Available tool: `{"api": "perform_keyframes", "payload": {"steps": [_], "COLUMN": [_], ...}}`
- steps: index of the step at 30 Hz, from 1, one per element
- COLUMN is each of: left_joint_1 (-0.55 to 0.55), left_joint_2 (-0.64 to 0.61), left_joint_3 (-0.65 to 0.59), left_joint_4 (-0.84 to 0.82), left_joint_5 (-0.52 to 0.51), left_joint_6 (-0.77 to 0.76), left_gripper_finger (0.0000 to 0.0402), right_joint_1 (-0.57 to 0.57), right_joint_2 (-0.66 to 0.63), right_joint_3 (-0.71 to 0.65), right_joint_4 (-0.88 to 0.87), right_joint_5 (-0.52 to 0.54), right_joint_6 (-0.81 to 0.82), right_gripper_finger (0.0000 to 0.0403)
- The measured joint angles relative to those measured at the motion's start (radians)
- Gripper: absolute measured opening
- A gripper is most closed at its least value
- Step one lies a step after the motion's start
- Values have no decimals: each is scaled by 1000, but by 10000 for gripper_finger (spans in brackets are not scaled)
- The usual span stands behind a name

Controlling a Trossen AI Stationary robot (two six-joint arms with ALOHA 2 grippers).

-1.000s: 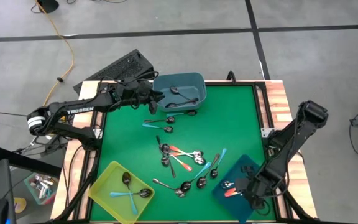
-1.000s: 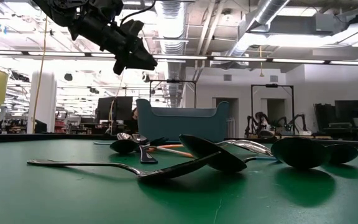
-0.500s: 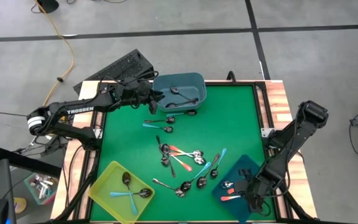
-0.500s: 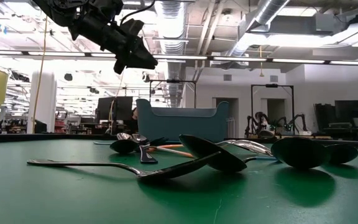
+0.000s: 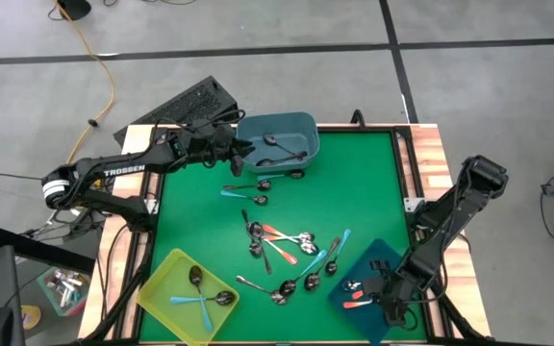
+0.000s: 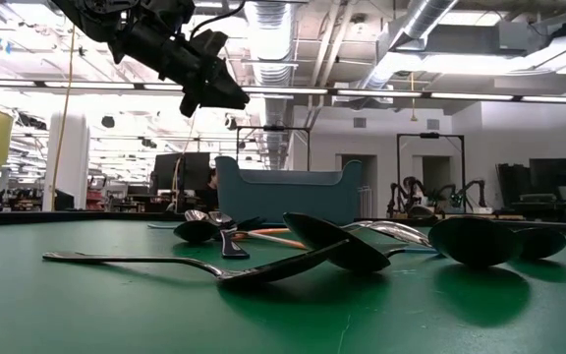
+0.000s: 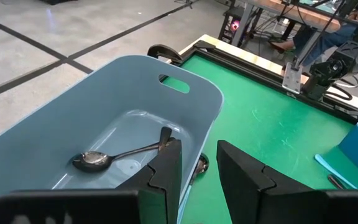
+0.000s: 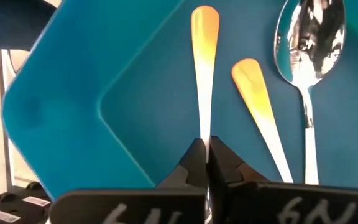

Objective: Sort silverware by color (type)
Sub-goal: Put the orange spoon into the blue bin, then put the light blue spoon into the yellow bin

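Over the dark blue bin [image 5: 378,279] our right gripper [image 8: 204,151] pinches an orange-handled spoon [image 8: 204,68]; releasing askew, we risk it catching the rim; our left gripper [image 7: 199,167] hangs half-open, empty.

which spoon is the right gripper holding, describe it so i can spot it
Find the dark blue bin at the table's right front corner. Two orange-handled spoons lie in it; yours is the one whose handle runs straight into the shut right gripper, not the free neighbour.

Glossy metal spoons [image 5: 282,288], matt plastic bins [image 5: 279,136]
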State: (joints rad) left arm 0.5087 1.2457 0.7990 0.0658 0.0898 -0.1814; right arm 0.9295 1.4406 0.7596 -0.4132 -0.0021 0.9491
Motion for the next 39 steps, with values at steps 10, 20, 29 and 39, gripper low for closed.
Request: {"api": "perform_keyframes", "payload": {"steps": [10, 20, 29, 39], "left_joint_1": [0, 0, 0, 0], "left_joint_2": [0, 0, 0, 0], "left_joint_3": [0, 0, 0, 0], "left_joint_4": [1, 1, 1, 1], "left_joint_5": [0, -1, 0, 1], "left_joint_6": [11, 38, 46, 47], "left_gripper_finger": [86, 86, 86, 86], "right_joint_1": [0, -1, -7, -9], "right_joint_2": [-1, -1, -1, -1], "right_joint_3": [0, 0, 0, 0], "right_joint_4": [-1, -8, -55, -54], "right_joint_5": [7, 12, 53, 53], "right_joint_6": [10, 45, 48, 47], "right_gripper_finger": [11, 15, 76, 114]}}
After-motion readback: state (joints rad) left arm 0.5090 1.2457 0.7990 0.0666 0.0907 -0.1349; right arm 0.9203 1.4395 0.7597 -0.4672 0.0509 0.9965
